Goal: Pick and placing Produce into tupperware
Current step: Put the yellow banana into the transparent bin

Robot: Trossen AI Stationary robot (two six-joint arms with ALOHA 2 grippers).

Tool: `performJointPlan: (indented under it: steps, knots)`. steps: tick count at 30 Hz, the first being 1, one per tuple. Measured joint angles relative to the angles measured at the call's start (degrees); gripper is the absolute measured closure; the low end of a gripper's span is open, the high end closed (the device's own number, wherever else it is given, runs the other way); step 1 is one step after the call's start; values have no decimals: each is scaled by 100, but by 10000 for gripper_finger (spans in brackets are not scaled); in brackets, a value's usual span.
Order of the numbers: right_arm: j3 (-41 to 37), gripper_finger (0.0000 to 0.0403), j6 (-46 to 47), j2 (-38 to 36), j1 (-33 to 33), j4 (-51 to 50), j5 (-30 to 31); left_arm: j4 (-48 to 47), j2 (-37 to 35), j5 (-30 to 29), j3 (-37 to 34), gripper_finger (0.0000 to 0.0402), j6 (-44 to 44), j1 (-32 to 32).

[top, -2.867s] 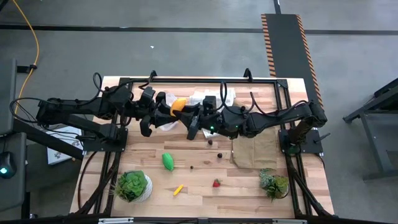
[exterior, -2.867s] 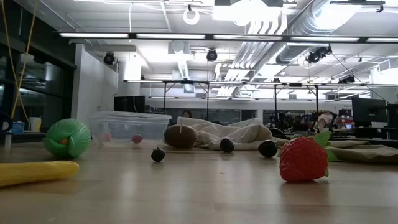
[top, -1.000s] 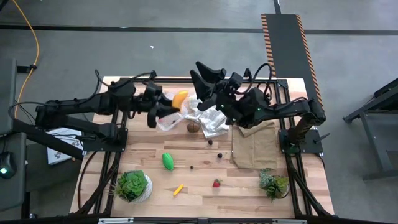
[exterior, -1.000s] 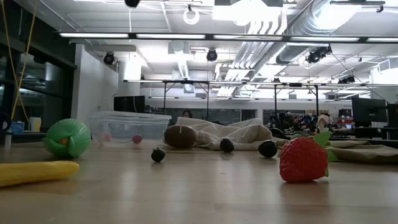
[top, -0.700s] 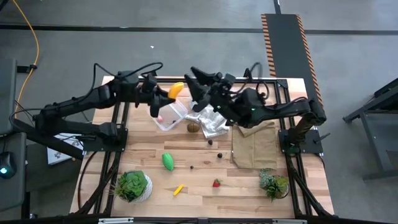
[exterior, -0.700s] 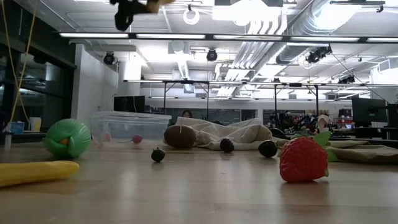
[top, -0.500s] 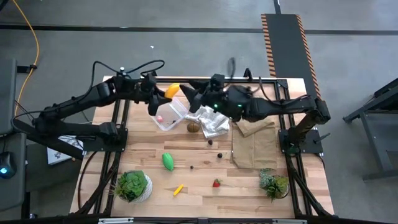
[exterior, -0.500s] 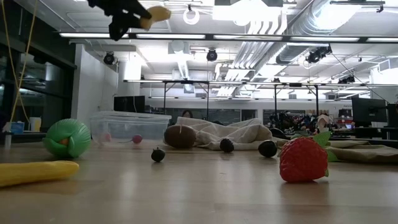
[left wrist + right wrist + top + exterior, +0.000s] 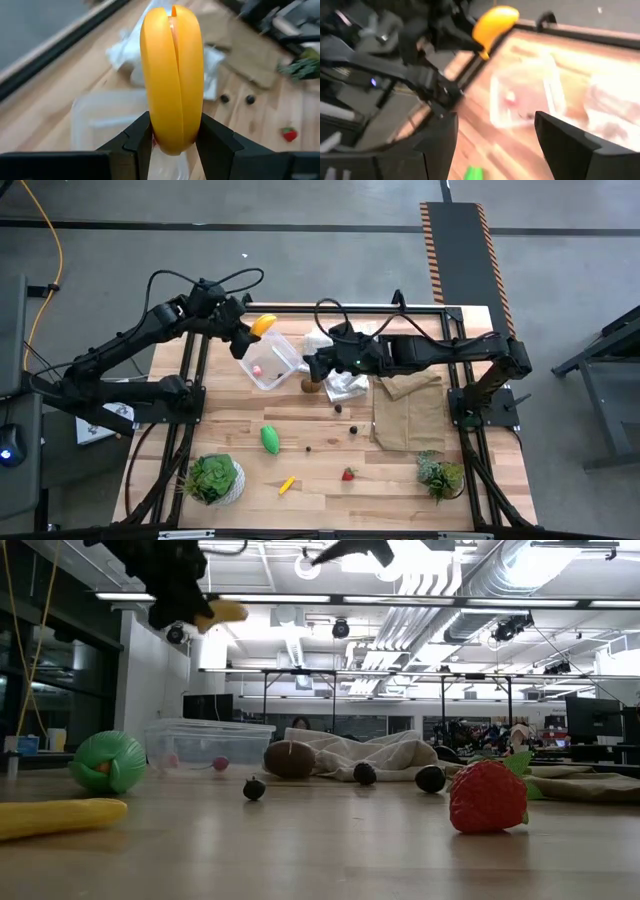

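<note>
My left gripper (image 9: 251,332) is shut on a yellow-orange banana-like piece of produce (image 9: 263,324), high in the air just beyond the far left corner of the clear tupperware (image 9: 272,364). The tupperware stands on the wood table with small pink pieces inside. My right gripper (image 9: 309,366) hangs open and holds nothing, above the tupperware's right side, near a brown kiwi-like ball (image 9: 311,386). A green oval (image 9: 270,439), a small yellow piece (image 9: 287,484), a strawberry (image 9: 348,474) and dark berries (image 9: 352,430) lie nearer the front. My left gripper pinches the banana-like piece by its sides at one end (image 9: 172,134), between the two fingers (image 9: 137,137). The fingers slant down from the table's left. The piece juts out beyond the fingertips, lifted clear, above the table (image 9: 225,612).
A crumpled white checked cloth (image 9: 342,378) lies right of the tupperware, a brown sheet (image 9: 410,412) farther right. Two potted plants (image 9: 213,478) (image 9: 441,476) stand at the near corners. A black frame (image 9: 300,308) runs around the table's edges.
My left gripper has carried the banana-like piece toward the table's left and far edge and down, dropping into the low view, and still holds it. My right gripper has tipped from pointing nearly straight down to slanting more and sunk toward the tupperware and the kiwi, staying open.
</note>
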Motion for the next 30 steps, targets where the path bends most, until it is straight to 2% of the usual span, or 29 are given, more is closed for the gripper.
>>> performJointPlan:
  steps: [17, 23, 30]
  knots:
    - [-3, 148, 824, 62, 33, -2115, -775, -818, 1267, -35, -4, 279, 403, 99]
    - [-7, 148, 891, 128, 57, -2268, -813, -947, 1584, -113, -4, 279, 451, 30]
    - [-7, 148, 886, 183, 55, -2288, -813, -892, 2021, -317, -4, 279, 447, -381]
